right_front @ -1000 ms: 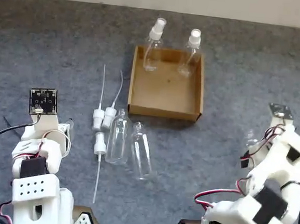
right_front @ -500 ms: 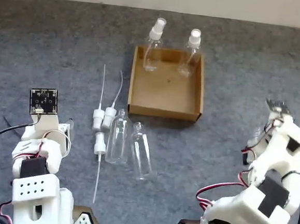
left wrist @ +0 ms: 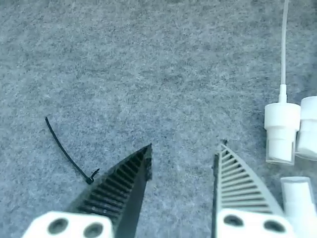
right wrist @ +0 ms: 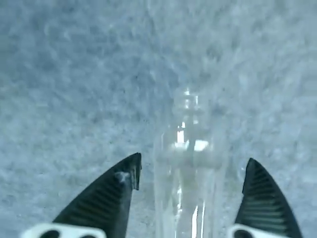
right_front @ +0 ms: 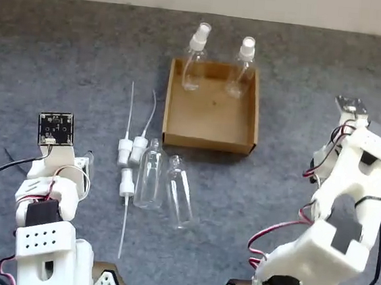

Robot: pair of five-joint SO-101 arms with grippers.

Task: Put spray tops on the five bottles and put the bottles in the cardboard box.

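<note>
Risen higher, right pincer [right wrist: 193, 161] straddles a clear cylindrical bottle [right wrist: 190, 184].

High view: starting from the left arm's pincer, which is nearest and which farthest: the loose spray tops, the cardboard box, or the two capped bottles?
1. Loose spray tops, lying on the carpet just beside the left pincer.
2. Cardboard box, mid-table, beyond the tops.
3. Two capped bottles, standing at the box's far wall.
</note>
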